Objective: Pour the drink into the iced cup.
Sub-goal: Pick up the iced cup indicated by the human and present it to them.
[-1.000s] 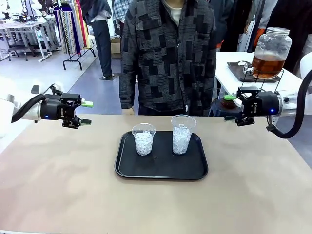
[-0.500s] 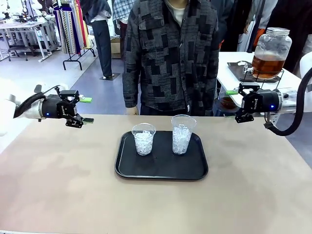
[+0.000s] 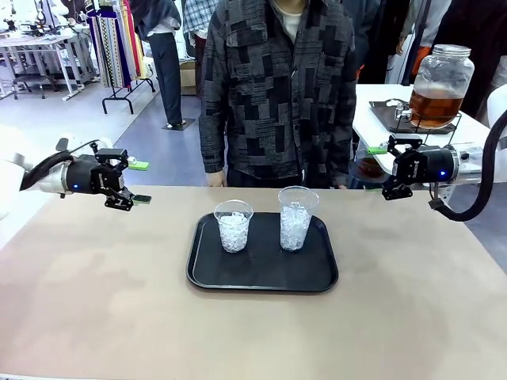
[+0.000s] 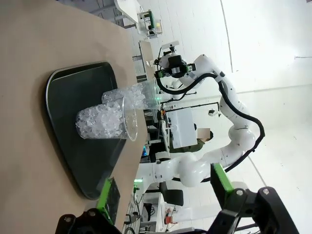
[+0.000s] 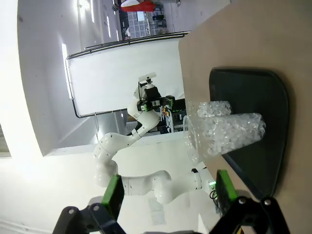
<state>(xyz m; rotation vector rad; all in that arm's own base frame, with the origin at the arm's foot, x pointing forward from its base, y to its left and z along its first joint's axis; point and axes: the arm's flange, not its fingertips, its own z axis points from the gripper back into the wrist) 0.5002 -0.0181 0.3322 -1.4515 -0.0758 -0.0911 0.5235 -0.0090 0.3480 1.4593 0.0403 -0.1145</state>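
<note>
Left gripper: released, jaws spread wide, nothing between them; it hovers over the table at the far left, fingers level and aimed right toward the tray.
Right gripper: likewise slack and empty, jaws apart; it hovers at the far right, fingers aimed left.
Both sit well apart from the cups, one on each side of them; judged a ready stance, since a sideways approach suits gripping a cup's wall.

Black tray at table centre; on it a shorter cup to the left and a taller cup to the right, both upright, clear, packed with ice, no liquid visible; near each other, not touching.
Which cup is meant, cannot tell; the tray probably serves to catch drips.

Drink: amber-brown, filling roughly the lower half of a lidded glass jar on a wire stand, on a white side table far right, beyond the right gripper.
Spigot faces left; the stand likely raises it so a cup fits beneath.
Person stands at the far edge, behind the tray.
Pouring not yet begun.
</note>
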